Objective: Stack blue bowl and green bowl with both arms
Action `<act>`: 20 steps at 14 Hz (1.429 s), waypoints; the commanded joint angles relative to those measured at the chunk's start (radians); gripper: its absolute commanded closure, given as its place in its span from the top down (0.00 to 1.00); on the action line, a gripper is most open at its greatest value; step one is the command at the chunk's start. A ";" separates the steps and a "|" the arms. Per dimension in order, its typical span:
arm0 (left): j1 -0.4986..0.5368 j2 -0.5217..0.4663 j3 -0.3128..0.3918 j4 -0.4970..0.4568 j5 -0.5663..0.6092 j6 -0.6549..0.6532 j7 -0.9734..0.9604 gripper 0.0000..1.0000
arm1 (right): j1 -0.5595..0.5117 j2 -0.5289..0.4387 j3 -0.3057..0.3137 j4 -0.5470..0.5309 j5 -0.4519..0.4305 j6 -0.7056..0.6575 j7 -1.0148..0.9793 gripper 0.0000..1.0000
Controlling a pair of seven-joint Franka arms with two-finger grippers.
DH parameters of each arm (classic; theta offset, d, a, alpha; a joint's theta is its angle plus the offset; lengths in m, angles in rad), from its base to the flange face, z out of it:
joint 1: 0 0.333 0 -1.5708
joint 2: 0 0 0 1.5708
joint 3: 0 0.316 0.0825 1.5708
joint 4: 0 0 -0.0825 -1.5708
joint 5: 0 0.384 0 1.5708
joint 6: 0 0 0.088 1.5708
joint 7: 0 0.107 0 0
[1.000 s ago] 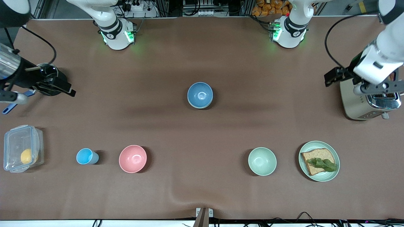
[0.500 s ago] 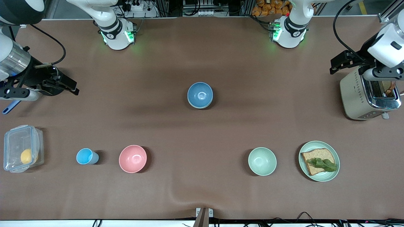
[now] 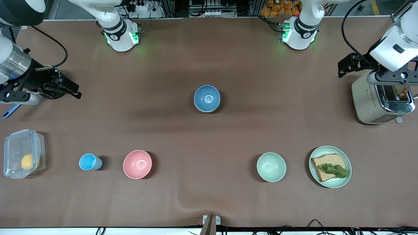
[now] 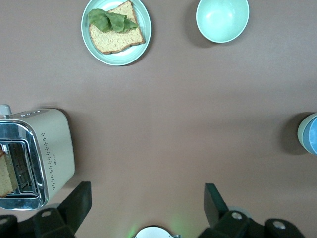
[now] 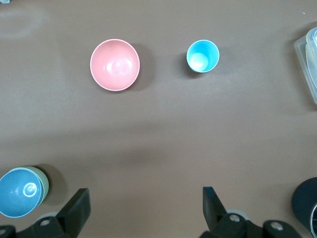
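The blue bowl (image 3: 207,97) sits in the middle of the table, nested inside the green bowl (image 5: 44,184), of which only a pale rim shows around it. The right wrist view shows the blue bowl (image 5: 19,193) at its edge, and the left wrist view cuts off the same blue bowl (image 4: 312,136) and the green bowl's rim (image 4: 300,133). My left gripper (image 4: 147,203) hangs open and empty, high by the toaster at the left arm's end. My right gripper (image 5: 144,208) hangs open and empty, high over the right arm's end of the table.
Nearer the front camera stand a mint-green bowl (image 3: 271,166), a green plate (image 3: 313,171) with bread and lettuce, a pink bowl (image 3: 137,164) and a small light-blue cup (image 3: 88,162). A toaster (image 3: 369,101) and a clear lidded box (image 3: 19,148) stand at the two ends.
The left arm has risen a little and the right arm has stayed in place, hands open throughout. The bowls have not moved.
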 commanded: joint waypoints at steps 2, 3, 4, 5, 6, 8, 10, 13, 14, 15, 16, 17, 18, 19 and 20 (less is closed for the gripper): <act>-0.005 -0.009 0.026 0.009 0.006 -0.023 0.026 1.00 | 0.007 -0.007 0.001 -0.005 -0.020 0.001 0.008 1.00; -0.005 -0.007 0.026 0.007 -0.003 -0.023 0.026 1.00 | 0.008 -0.007 0.001 -0.005 -0.020 0.000 0.008 1.00; -0.005 -0.003 0.026 0.007 -0.003 -0.022 0.026 1.00 | 0.008 -0.007 0.001 -0.005 -0.020 0.000 0.008 1.00; -0.005 0.000 0.028 0.007 -0.003 -0.022 0.026 1.00 | 0.008 -0.007 0.002 -0.005 -0.020 0.003 0.008 1.00; -0.004 -0.009 0.028 -0.003 -0.003 -0.023 0.031 1.00 | 0.008 -0.005 0.002 -0.005 -0.020 0.004 0.008 1.00; 0.028 -0.029 0.028 -0.026 -0.005 -0.022 0.069 1.00 | 0.010 -0.005 0.004 -0.005 -0.019 0.003 0.008 1.00; 0.028 -0.032 0.024 -0.025 -0.025 -0.017 0.072 1.00 | 0.022 -0.005 0.002 -0.005 -0.019 0.004 0.008 1.00; 0.028 -0.030 0.024 -0.023 -0.042 0.001 0.060 1.00 | 0.027 -0.005 0.002 -0.005 -0.020 0.001 0.006 1.00; 0.028 -0.030 0.023 -0.026 -0.043 0.005 0.057 1.00 | 0.025 -0.005 0.002 -0.005 -0.020 0.000 -0.003 1.00; 0.030 -0.034 0.023 -0.034 -0.046 0.009 0.057 1.00 | 0.025 -0.005 0.002 -0.005 -0.020 -0.003 -0.001 1.00; 0.028 -0.034 0.023 -0.036 -0.051 0.030 0.056 1.00 | 0.025 -0.005 0.002 -0.005 -0.020 -0.003 -0.006 1.00; 0.027 -0.034 0.023 -0.036 -0.050 0.046 0.049 1.00 | 0.025 -0.005 0.002 -0.005 -0.028 -0.003 -0.009 1.00; 0.025 -0.034 0.021 -0.037 -0.048 0.049 0.046 1.00 | 0.027 -0.005 0.002 -0.005 -0.028 -0.003 -0.008 1.00; 0.025 -0.035 0.021 -0.043 -0.048 0.051 0.046 1.00 | 0.027 -0.005 0.002 -0.005 -0.028 -0.005 -0.006 1.00; 0.025 -0.035 0.021 -0.048 -0.048 0.055 0.046 1.00 | 0.024 -0.005 0.001 -0.005 -0.028 -0.005 -0.009 1.00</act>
